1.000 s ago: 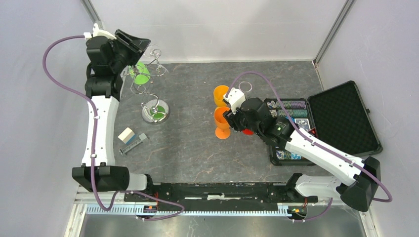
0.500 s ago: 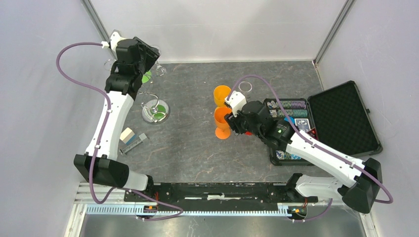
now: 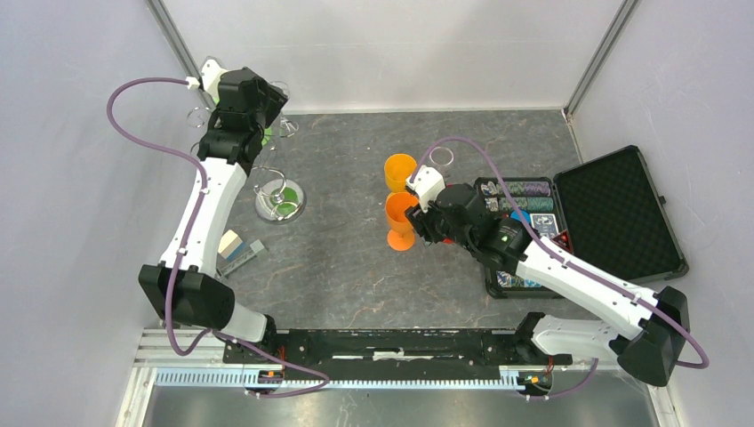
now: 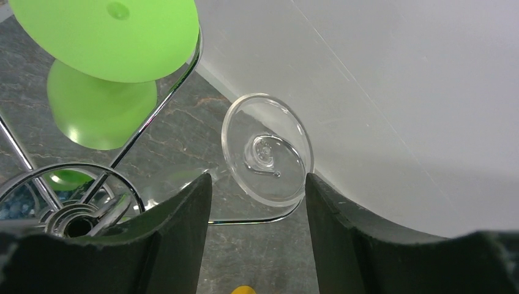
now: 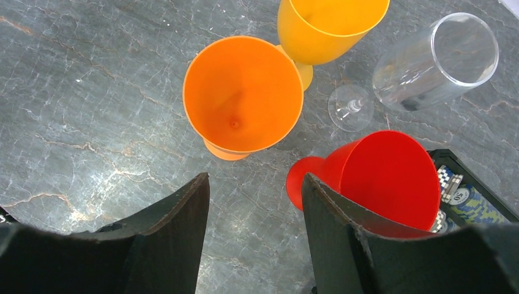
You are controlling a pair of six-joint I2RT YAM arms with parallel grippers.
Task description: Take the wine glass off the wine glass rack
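Part-done: clear stemmed wine glass point(image 4: 267, 150) and lime-green plastic goblet point(image 4: 110, 37) hang on silver wire rack point(image 4: 160, 105) ahead of parted, empty left gripper point(image 4: 257, 184); four glasses point(image 5: 243, 92) stand below parted, empty right gripper point(image 5: 254, 184).

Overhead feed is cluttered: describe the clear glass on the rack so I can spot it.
Find the silver wire rack at the table's far-left corner. On its wall-side arm hangs a wine glass. It is clear, unlike the green glass beside it.
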